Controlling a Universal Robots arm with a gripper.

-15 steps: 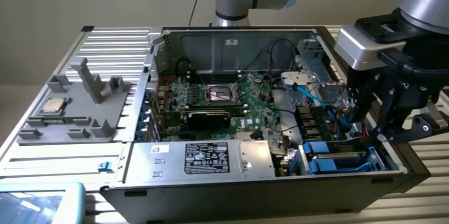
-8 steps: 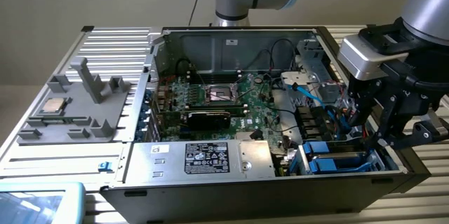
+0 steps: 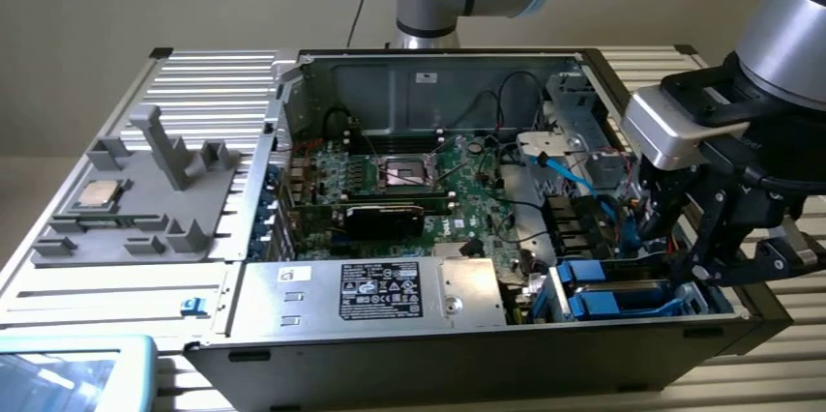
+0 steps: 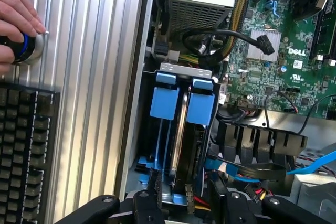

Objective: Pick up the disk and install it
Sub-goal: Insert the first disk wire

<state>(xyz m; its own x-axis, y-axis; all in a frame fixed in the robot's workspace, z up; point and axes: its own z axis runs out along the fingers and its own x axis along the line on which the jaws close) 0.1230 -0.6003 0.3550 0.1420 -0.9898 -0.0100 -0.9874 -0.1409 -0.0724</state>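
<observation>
gripper (image 3: 698, 272) is down over the drive bay (image 4: 186, 69) at the computer case's (image 3: 387, 359) corner on the exterior view's right. the disk (image 4: 181, 129) stands on edge in that bay between its blue rails. jaws sit either side of its end, but i can't tell if they're pinching it.

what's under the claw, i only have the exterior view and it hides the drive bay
Observer: In the wrist view the claw hangs right over the drive bay. The disk seems to stand on edge there between two blue rails.
Operator: anything outside the case that i can't see
Observer: Yes, a person's hand rests on a blue-ringed knob, close to a black keyboard.
</observation>
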